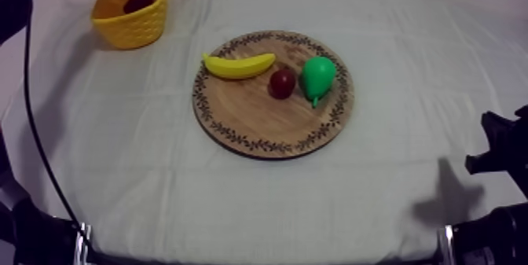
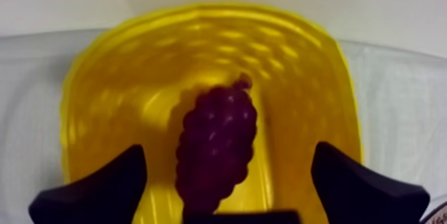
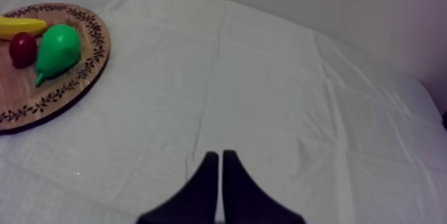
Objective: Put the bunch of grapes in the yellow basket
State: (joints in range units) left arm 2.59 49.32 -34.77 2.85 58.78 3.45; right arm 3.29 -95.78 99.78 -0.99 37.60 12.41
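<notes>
Grey-white cloth [image 1: 157, 174] lies wrinkled under the round wooden board [image 1: 243, 123]. Near its far corner, the bunch of grapes [image 2: 216, 140], knobbly and dark purple, lies inside the lattice-walled yellow basket [image 2: 120, 67], with the left gripper [image 2: 229, 148] spread wide above it. I'd lift straight up, clear of the rim. The right gripper [image 3: 221, 157] hovers with its fingers pressed together.

The left claw [image 2: 229, 150] has two broad black fingers [image 2: 93, 193] with tapering tips; those of the right claw [image 3: 219, 153] are black, smooth, pointed.
</notes>
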